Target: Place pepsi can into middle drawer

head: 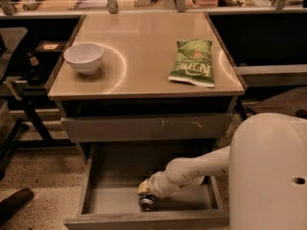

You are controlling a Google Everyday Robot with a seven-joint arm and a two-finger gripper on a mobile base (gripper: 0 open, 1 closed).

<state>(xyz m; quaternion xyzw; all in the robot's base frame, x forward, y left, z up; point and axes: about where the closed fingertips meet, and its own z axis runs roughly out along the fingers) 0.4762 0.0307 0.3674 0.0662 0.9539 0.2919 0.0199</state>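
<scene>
1. Here, the gripper [145, 196] is low inside the open middle drawer [112, 198], near its front wall.
2. The pepsi can [146, 204] is at the gripper's tip, with a silver end showing.
3. I cannot tell whether the jaws are spread or pinching.
4. A white bowl [84, 57] and a green chip bag [193, 62] rest on the counter [144, 42].

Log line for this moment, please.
arm: extended into middle drawer | gripper: near front wall | pepsi can: at gripper, silver end showing | tabletop: white bowl, green chip bag
</scene>
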